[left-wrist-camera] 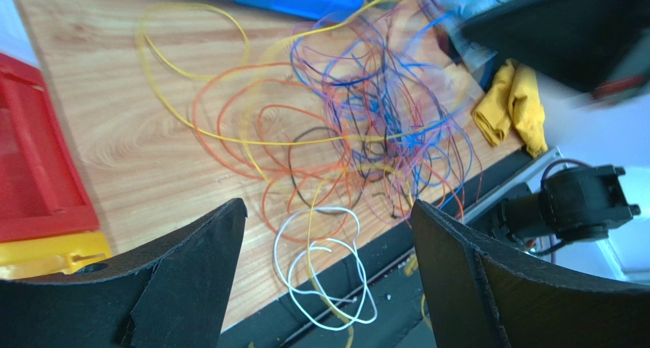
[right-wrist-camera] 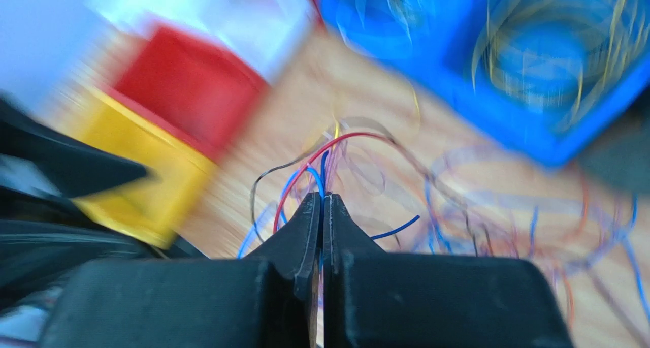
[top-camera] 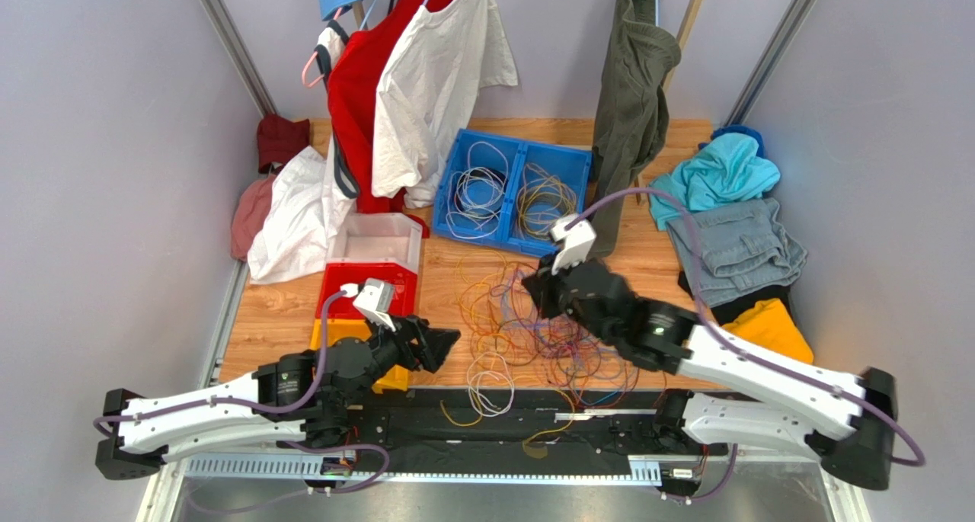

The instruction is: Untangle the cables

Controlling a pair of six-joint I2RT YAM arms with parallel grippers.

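The cables [top-camera: 538, 328] lie in a tangled pile of orange, yellow, purple, blue and red strands [left-wrist-camera: 366, 112] on the wooden table between the arms. My right gripper [top-camera: 536, 293] is up over the middle of the pile's far edge. In the right wrist view it [right-wrist-camera: 322, 197] is shut, with a thin blue cable [right-wrist-camera: 313, 177] running out from between its tips and a red one [right-wrist-camera: 305, 169] arching beside it. My left gripper [top-camera: 452, 341] is open at the pile's near left, its jaws [left-wrist-camera: 328, 203] wide apart above a loose white cable [left-wrist-camera: 275, 249] at the table's front edge.
A blue two-part bin [top-camera: 589, 162] holding coiled cables stands behind the pile. Red [top-camera: 366, 282], white [top-camera: 378, 242] and yellow [top-camera: 395, 379] bins sit at the left. Clothes lie at the right [top-camera: 732, 248], with a yellow cloth [left-wrist-camera: 515, 104] near the right arm, and shirts hang at the back [top-camera: 423, 76].
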